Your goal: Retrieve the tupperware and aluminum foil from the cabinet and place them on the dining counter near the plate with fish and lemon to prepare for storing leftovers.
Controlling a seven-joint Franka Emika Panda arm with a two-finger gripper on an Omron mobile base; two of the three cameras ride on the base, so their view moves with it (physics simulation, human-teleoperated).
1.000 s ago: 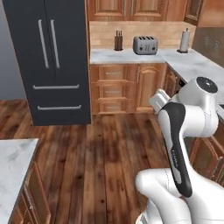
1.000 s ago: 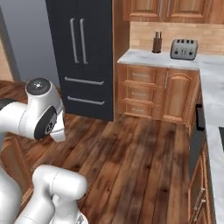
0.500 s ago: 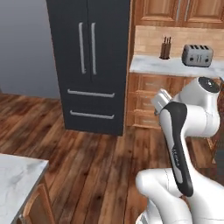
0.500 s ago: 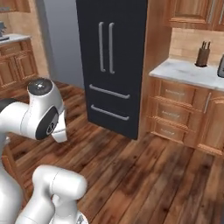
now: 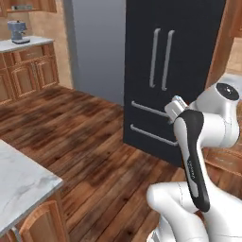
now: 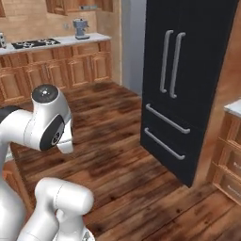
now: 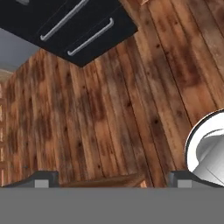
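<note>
The pincer [image 7: 113,178] hangs spread wide with nothing between its two dark tips, one near the lower left and one near the lower right of the hand view, pointing down at the wooden plank floor [image 7: 131,113]. The lower drawers of a black refrigerator [image 7: 65,26] with long grey handles sit at the top of that view. From the base views the white arm [image 5: 203,142] is folded up close to the robot's body, and the tall black refrigerator [image 5: 175,71] with two vertical door handles and two drawer pulls stands straight ahead of it. To the left, across the floor, runs a row of brown wooden cupboards [image 6: 61,70] under a pale worktop [image 6: 66,42] carrying a grey coffee machine [image 6: 81,28] and a black hob [image 6: 35,44]. A corner of a white veined marble worktop [image 5: 19,182] shows at the lower left of the left base view. I cannot tell where the tupperware, the foil, their cabinet or the plate are.
</note>
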